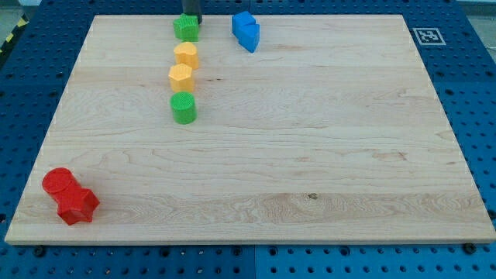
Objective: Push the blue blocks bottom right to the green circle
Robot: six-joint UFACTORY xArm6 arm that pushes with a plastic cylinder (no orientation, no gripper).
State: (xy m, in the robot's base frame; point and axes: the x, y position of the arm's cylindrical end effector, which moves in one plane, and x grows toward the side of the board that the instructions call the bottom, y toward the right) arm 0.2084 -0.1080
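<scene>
Two blue blocks (246, 31) sit touching each other near the view's top edge of the wooden board (310, 155). Their exact shapes are hard to tell. The green circle (184, 108) stands lower and to the left, at the bottom end of a column of blocks. My tip (193, 21) is at the view's top, just behind another green block (186, 28), about a block's width left of the blue blocks. It is not touching the blue blocks.
Two yellow blocks, the upper heart-shaped and the lower hexagon-like, lie between the top green block and the green circle. Two red blocks (59, 183) (78, 204) sit together at the view's bottom left corner. A black-and-white marker (425, 36) is at the board's top right corner.
</scene>
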